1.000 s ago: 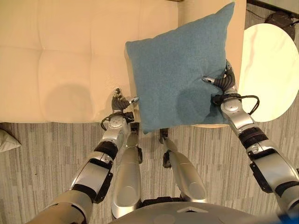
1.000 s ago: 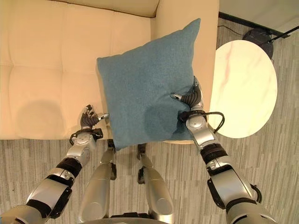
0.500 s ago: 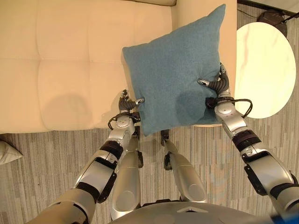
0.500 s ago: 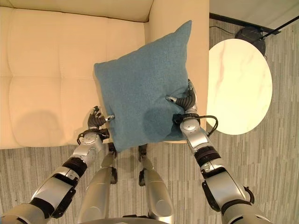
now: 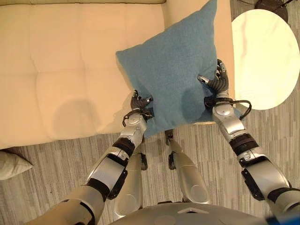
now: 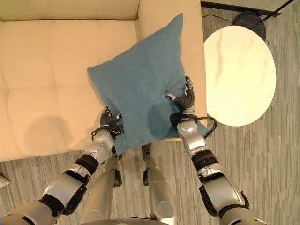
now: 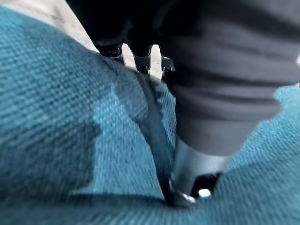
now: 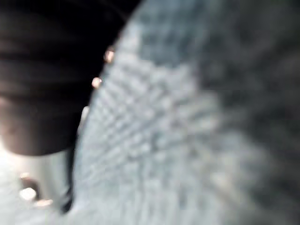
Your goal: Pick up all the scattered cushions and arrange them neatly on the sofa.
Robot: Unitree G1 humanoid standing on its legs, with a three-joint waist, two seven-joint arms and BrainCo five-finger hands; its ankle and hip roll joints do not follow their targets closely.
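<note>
1. The right hand (image 5: 216, 84) sits right of centre in the left eye view, at the right edge of the blue cushion (image 5: 173, 70). Its thumb lies on the cushion's front and its fingers curl round the edge behind, pinching the fabric.
2. The left hand (image 5: 139, 103) is at the cushion's lower left edge, near the middle of the frame. Its fingers curl against the fabric; in the left wrist view the dark fingertips (image 7: 140, 61) press into the blue cloth, which folds around them.
3. The cushion hangs tilted between the two hands, one corner pointing to the upper right, in front of the sofa (image 5: 56, 70) seat and the armrest (image 5: 187, 9) at the upper centre.
4. One second ago the left hand hung apart from the cushion, just off its lower left corner; half a second ago its fingertip reached the edge; now it presses against the cloth.
5. The right hand keeps the same pinch throughout.
6. The whole view has shifted: the sofa's front edge now slants, and the cushion sits further left in the frame.
7. The sofa seat is bare cream upholstery, with the cushion held above its right end.
8. A round white table (image 5: 265, 56) stands at the upper right, beside the armrest.
9. A pale cushion (image 5: 11, 164) lies on the striped floor (image 5: 56, 159) at the lower left edge.
</note>
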